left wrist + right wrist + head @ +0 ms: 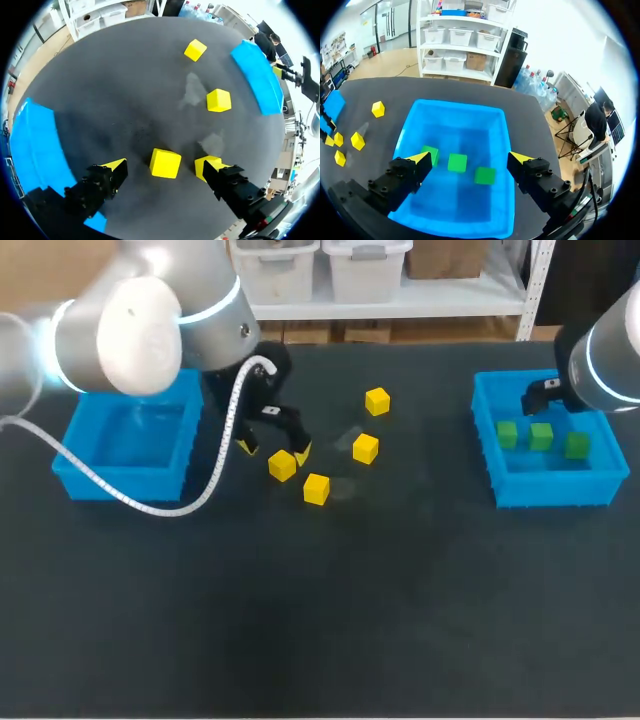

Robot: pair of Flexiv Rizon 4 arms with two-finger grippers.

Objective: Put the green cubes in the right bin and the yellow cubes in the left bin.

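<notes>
Several yellow cubes lie on the dark table: one (377,401) furthest back, one (365,448) mid-table, one (316,488) nearest the front, and one (282,465) between the fingers of my left gripper (274,450). That gripper (162,167) is open and low over the table. The cube (165,163) sits untouched between its yellow tips. Three green cubes (507,434) (541,436) (577,445) lie in the right bin (555,490). My right gripper (470,160) hangs open and empty above that bin (455,107).
The left blue bin (120,483) stands beside my left arm and holds no cubes that I can see. A white cable from the left arm loops over the table in front of it (150,505). The table's front half is bare dark mat.
</notes>
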